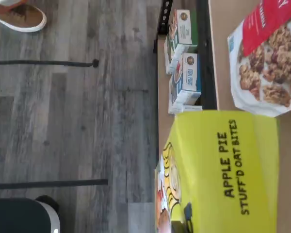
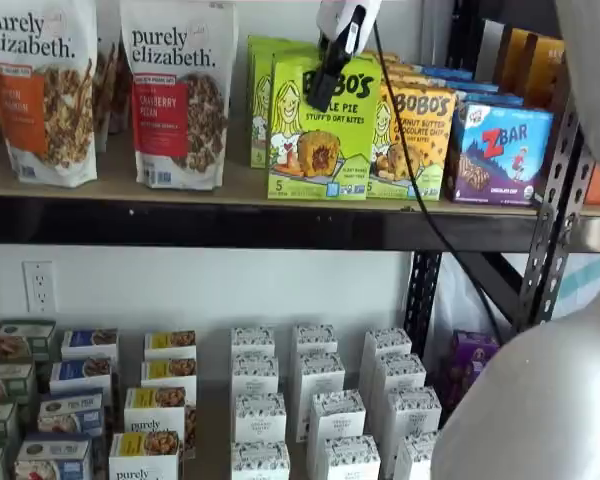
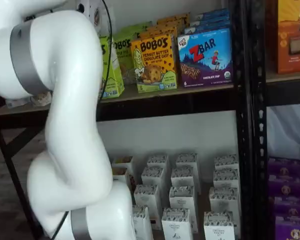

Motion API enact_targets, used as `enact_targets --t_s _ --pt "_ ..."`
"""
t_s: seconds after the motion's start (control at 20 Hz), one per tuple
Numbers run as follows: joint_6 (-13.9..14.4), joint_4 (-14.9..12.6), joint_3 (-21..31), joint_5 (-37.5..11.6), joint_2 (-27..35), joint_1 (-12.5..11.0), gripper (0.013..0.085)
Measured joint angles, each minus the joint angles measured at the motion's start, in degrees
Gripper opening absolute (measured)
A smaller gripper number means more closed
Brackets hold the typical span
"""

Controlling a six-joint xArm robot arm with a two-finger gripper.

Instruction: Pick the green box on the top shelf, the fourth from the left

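We see the gripper (image 2: 323,88) hanging from above in a shelf view, its black fingers (image 2: 327,72) down over the front face of the green box (image 2: 323,130); no gap shows between them, and we take the jaws as closed, though we cannot tell from the frames whether they hold the box. The green box stands upright at the front edge of the top shelf (image 2: 230,185), a small gap from the orange-yellow Bobo's box (image 2: 412,140) on one side, with the cranberry granola bag (image 2: 178,90) near on the other. A blue ZBar box (image 2: 500,150) stands beyond. In the wrist view the box top (image 1: 228,170) reads "APPLE PIE STUFF'D OAT BITES".
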Motion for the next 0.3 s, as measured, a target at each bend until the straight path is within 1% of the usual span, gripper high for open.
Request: enact_targets --t_s 0.3 --pt "-0.93 0.75 2.84 0.02 -2.72 -1.06 0.025"
